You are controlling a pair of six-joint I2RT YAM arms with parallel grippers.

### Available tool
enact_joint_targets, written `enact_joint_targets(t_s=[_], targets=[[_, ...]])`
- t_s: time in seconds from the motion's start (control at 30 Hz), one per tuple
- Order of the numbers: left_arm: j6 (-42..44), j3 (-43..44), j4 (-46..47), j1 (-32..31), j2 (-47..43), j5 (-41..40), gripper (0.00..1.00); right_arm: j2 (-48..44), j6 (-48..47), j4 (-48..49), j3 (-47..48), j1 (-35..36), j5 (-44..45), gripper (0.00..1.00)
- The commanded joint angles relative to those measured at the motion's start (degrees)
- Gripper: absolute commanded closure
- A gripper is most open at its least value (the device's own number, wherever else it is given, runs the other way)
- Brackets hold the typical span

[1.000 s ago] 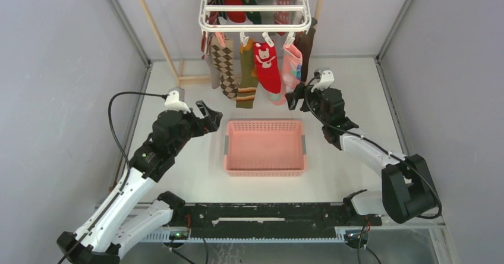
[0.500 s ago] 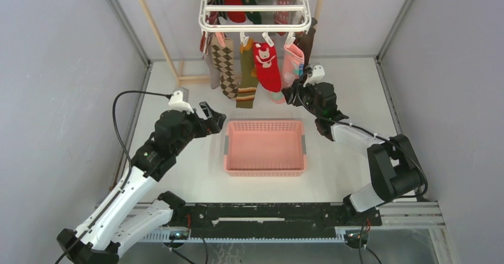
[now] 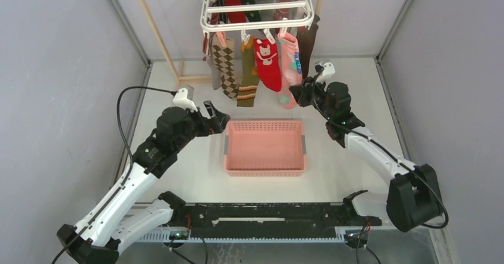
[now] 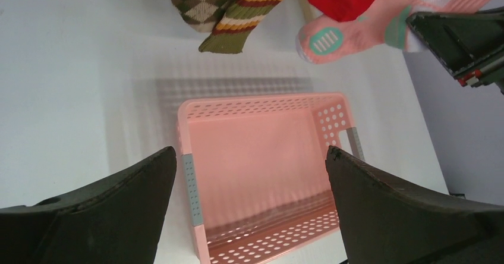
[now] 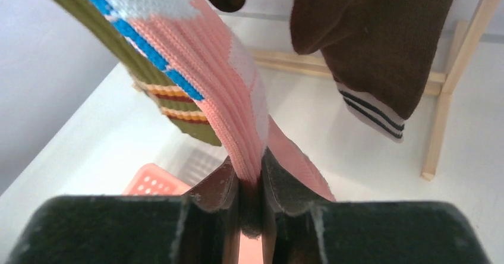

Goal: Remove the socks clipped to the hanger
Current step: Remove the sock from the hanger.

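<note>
The white hanger (image 3: 255, 20) hangs at the back with several socks clipped under it: brown argyle (image 3: 224, 68), green striped (image 3: 246, 77), red (image 3: 267, 65), pink (image 3: 290, 68) and dark brown (image 3: 308, 44). My right gripper (image 3: 300, 94) is shut on the lower part of the pink sock (image 5: 220, 85), whose fabric is pinched between the pads (image 5: 251, 178); the sock still hangs from its clip. My left gripper (image 3: 217, 118) hovers open by the basket's left end, nothing between its fingers (image 4: 249, 151). The pink sock's toe (image 4: 333, 38) shows in the left wrist view.
A pink slatted basket (image 3: 264, 123) sits on the table below the socks, also under the left gripper (image 4: 261, 103). Light wooden rack poles (image 3: 156, 32) stand behind the hanger, and one leg (image 5: 443, 91) is near the right gripper. Grey walls close both sides.
My right gripper has gone from open to shut on the pink sock and lifted it slightly. The hanger has swung a little. The left arm crept slightly forward.
</note>
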Motion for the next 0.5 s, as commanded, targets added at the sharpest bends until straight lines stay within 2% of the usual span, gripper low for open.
enact_joint_targets(t_s=[0.0, 0.47], targets=[[2.1, 5.9, 1.2, -0.7, 0.1, 1.9, 0.00, -5.6, -0.6, -5.1, 3.3, -0.5, -4.4, 0.80], [2.6, 12.5, 4.2, -1.6, 3.2, 7.7, 0.00, -16.1, 3.9, -22.5, 5.3, -2.3, -18.7, 0.79]])
